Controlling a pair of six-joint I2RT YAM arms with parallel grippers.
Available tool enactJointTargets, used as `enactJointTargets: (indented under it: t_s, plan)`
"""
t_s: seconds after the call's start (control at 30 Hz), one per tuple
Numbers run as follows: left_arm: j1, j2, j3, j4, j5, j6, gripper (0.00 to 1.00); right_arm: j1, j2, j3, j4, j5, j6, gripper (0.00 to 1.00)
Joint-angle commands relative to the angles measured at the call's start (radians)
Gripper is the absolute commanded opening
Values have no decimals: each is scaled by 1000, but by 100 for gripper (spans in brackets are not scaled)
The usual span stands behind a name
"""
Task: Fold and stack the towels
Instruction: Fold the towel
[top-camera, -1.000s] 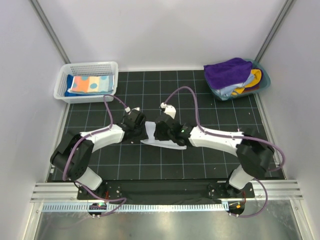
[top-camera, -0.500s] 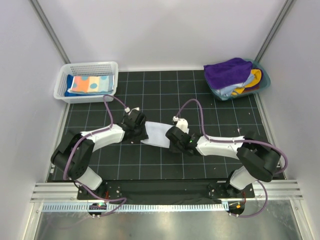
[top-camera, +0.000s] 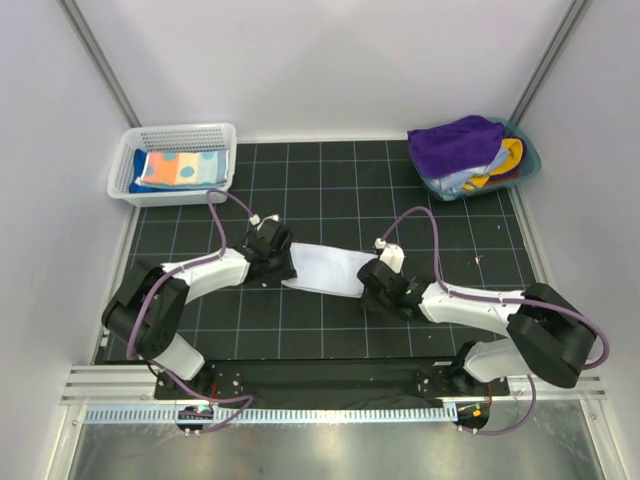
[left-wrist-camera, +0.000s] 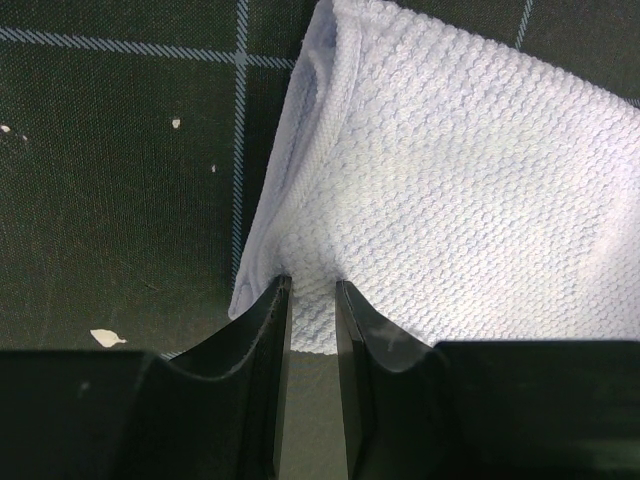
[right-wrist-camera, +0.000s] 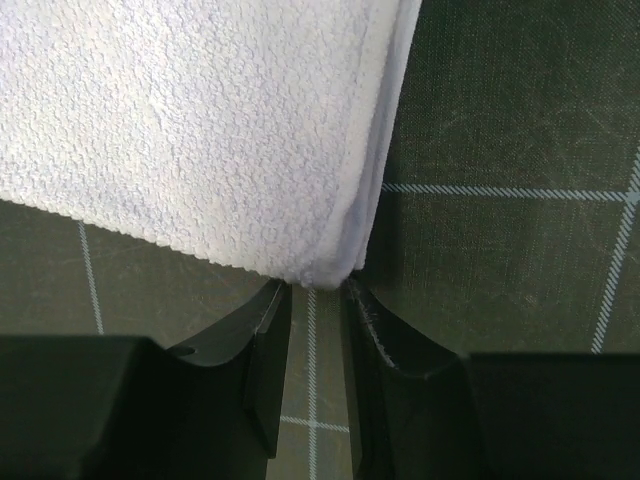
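Lying flat on mat (top-camera: 400, 200): white towel (top-camera: 325, 270), long axis running left-right between arms. left gripper (left-wrist-camera: 312, 290) at left end, jaws part open over cloth. right gripper (right-wrist-camera: 314, 292) at right corner, jaws part open, no hold yet. Each arm sitting at own end, equally near.

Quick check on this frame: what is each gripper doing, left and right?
Left gripper: part open at the edge of the white towel, not gripping it.
Right gripper: part open at the same towel's corner, not yet gripping it.
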Motion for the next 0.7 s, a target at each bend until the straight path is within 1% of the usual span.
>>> enactJointTargets:
  t_s: [0.0,0.1,0.2,0.3,0.4,0.47,0.53,0.67]
  plan:
    - [0,19,0,-39,-10,-9,28,-5,-48,0,-6,-27,6,33]
    - [0,18,-1,-38,-10,-7,28,-2,-97,20,-25,-73,0,32]
    - [0,15,2,-41,-9,-6,28,11,-162,51,-60,-90,-8,31]
    - [0,10,3,-41,-6,-4,28,17,-188,94,-81,-97,-20,31]
    - [0,8,5,-42,-6,-7,28,17,-154,149,-81,-73,-48,31]
    - [-1,7,5,-42,-7,-7,28,14,-90,199,-97,-50,-72,31]
    - [0,2,6,-44,-7,-6,28,-6,-52,212,-75,-44,-91,31]
    - [0,1,9,-55,-6,-4,28,-63,57,183,-17,-48,-106,30]
